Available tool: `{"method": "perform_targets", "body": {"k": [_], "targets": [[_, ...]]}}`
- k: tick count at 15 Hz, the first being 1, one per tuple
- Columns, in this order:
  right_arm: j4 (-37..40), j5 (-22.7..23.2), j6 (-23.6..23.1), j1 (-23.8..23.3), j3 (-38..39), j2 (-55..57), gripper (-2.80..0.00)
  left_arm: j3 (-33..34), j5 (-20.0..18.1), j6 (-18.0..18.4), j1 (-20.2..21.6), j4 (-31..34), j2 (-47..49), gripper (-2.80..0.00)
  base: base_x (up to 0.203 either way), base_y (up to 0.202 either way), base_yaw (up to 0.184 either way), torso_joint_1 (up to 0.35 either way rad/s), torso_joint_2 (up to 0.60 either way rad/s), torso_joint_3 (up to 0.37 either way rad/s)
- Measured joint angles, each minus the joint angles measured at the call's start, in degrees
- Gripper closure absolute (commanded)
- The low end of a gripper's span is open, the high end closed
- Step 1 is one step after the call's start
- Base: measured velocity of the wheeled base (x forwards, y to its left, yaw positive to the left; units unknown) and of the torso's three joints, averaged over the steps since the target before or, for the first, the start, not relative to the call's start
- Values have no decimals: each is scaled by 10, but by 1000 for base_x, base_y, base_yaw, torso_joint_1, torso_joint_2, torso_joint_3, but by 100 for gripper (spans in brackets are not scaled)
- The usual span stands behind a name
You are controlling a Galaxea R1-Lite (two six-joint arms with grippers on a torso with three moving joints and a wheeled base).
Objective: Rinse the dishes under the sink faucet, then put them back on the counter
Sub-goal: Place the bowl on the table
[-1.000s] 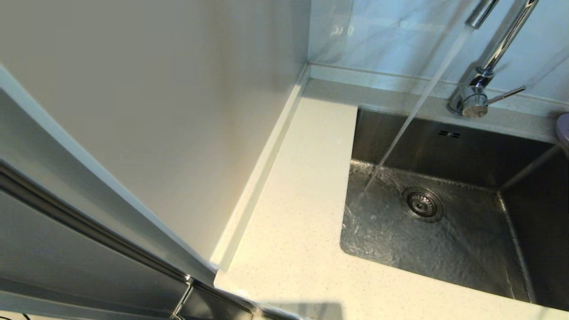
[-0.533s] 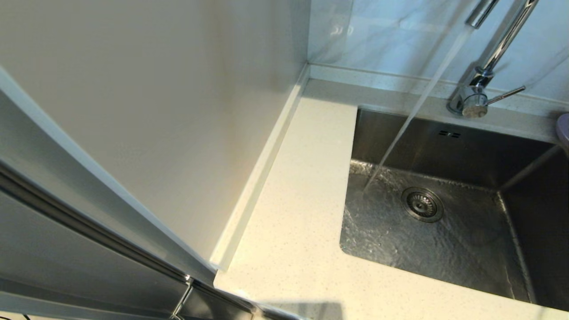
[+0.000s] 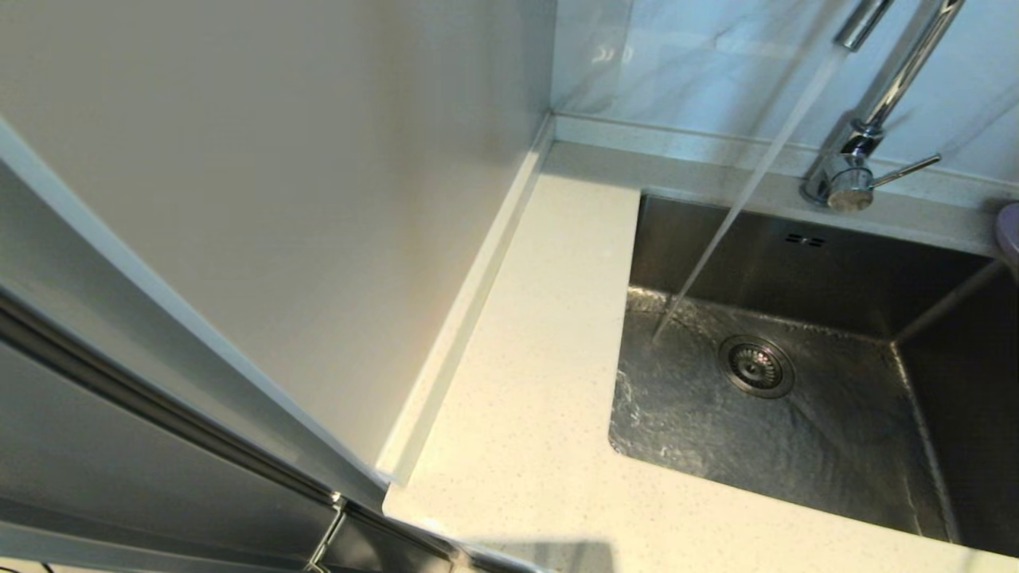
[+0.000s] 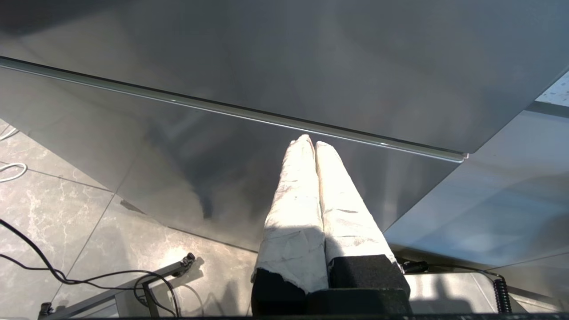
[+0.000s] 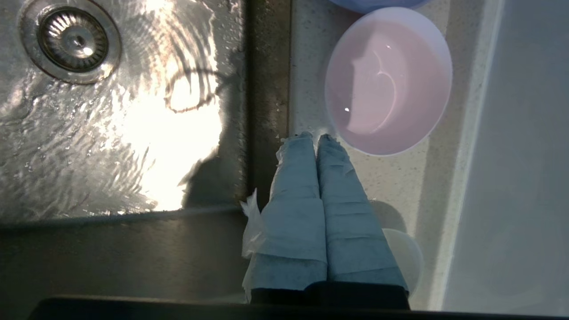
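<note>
Hovering over the strip of counter to the right of the sink, our right gripper has its wrapped fingers pressed together on nothing, tips just beside the rim of the pale pink bowl. Water streams from the faucet into the basin left of the drain strainer. Our left gripper is likewise closed and empty, parked before a grey cabinet front.

Faucet spout cut off at head view's 1 o'clock edge. Lilac plate only sliver at 3 o'clock edge. In right wrist view, whitish bowl mostly hidden behind right pincer.
</note>
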Motion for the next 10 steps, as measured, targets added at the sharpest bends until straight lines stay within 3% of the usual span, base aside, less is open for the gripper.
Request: {"method": "perform_targets", "body": {"k": [7,10], "targets": [[-9,-4,-15,-9,1,22,0,0,0,0,0,0,0,0,0,0,0,0,0,0],[-49,5,-31,-20,1,25,0,0,0,0,0,0,0,0,0,0,0,0,0,0]]}}
